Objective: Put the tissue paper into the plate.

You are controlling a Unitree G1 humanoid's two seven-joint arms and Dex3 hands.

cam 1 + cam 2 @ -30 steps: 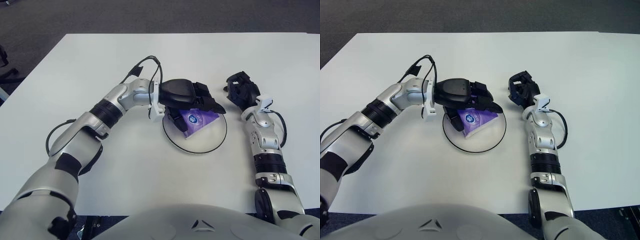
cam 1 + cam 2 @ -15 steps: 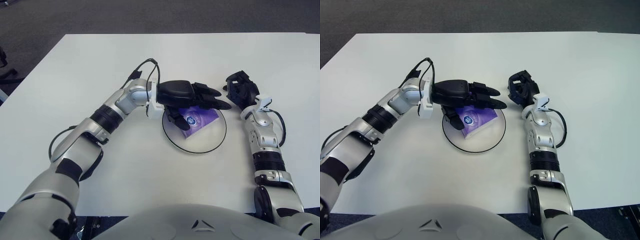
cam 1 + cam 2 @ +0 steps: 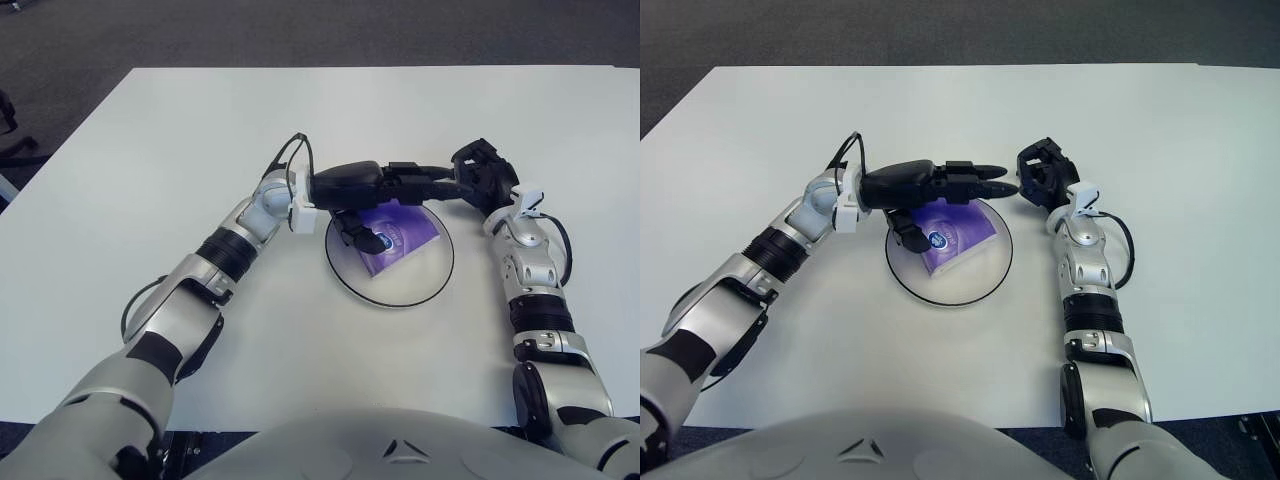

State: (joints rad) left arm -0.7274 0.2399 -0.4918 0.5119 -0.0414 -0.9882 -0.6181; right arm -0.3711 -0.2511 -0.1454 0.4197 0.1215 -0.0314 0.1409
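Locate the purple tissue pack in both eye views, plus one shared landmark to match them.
Left eye view: tissue pack sits right of centre, inside the plate, just under the left hand.
Right eye view: tissue pack sits at centre, in the plate's upper half.
Shared landmark: the plate's dark rim, with the right hand beside its upper right edge.
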